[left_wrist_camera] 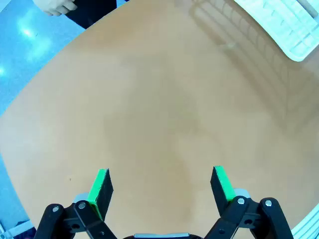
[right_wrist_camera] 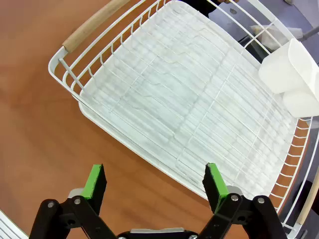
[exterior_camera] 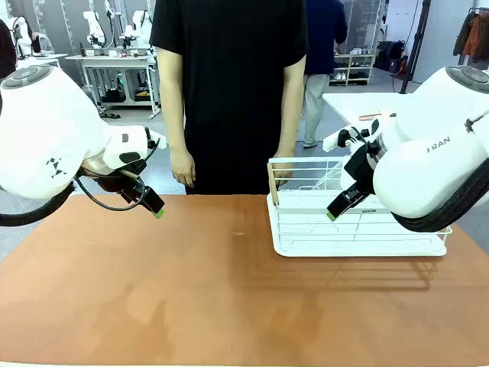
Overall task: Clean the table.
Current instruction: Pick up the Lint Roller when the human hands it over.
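The bulky white housings of the left arm [exterior_camera: 42, 130] and the right arm [exterior_camera: 435, 168] sit closest, at either side of the front view. Between them spreads the reddish-brown table [exterior_camera: 191, 298], matte, its surface bare across the near and left portions apart from a small pale mark [exterior_camera: 239, 233] toward the middle. The left gripper [exterior_camera: 155, 210] hangs above the far-left part of the table; its wrist view shows the jaws spread wide with nothing between the green pads [left_wrist_camera: 101, 186], only tabletop [left_wrist_camera: 159, 99] beneath. The right gripper [exterior_camera: 334, 215] hovers over the near-left part of a white wire rack [exterior_camera: 355, 251] that stands on the far-right area of the table. Its jaws too are wide apart and empty [right_wrist_camera: 155, 181]. The rack [right_wrist_camera: 65, 67] has a wooden handle [right_wrist_camera: 94, 22] along one end and a white plastic holder [right_wrist_camera: 286, 69] at its rim. A person in a black shirt [exterior_camera: 229, 84] stands at the far edge, one hand [exterior_camera: 183, 170] hanging free, the other hand [exterior_camera: 284, 171] close to the rack's far-left corner; contact cannot be made out.
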Robot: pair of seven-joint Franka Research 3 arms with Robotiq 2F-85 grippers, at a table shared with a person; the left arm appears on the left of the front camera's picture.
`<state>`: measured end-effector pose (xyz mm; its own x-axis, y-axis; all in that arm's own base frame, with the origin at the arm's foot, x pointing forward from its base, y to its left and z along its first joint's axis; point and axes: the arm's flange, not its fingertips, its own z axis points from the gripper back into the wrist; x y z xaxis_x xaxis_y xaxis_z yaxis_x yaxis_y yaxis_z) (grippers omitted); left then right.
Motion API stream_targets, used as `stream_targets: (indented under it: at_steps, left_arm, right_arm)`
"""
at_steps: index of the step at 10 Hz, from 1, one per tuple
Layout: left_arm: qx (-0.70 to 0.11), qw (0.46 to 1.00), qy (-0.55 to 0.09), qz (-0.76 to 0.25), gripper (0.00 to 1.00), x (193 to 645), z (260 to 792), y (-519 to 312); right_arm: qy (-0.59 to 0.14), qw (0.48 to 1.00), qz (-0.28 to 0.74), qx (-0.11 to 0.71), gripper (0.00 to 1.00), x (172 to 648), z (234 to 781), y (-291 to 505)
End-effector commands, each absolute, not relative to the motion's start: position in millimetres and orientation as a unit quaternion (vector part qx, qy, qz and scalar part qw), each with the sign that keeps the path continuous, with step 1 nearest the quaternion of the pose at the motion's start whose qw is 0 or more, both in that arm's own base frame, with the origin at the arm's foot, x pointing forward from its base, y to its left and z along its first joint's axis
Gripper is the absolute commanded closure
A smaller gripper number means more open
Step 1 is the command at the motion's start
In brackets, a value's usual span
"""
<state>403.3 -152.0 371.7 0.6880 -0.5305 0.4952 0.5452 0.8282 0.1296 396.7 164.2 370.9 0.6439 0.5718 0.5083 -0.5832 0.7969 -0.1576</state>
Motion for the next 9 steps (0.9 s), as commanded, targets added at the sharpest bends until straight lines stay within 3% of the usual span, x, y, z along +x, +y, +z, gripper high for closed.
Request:
stream_targets:
  at_steps: [1, 9]
  left_arm:
    - [-0.014, 0.919, -0.265, -0.293, 0.0, 403.3, 371.7, -152.2]
    - [-0.014, 0.919, -0.265, -0.293, 0.0, 403.3, 371.7, -152.2]
  right_arm:
    - [-0.277, 0.907, 0.318, 0.01, 0.0, 396.7, 371.0, 164.2]
    - [-0.277, 0.907, 0.318, 0.01, 0.0, 396.7, 371.0, 164.2]
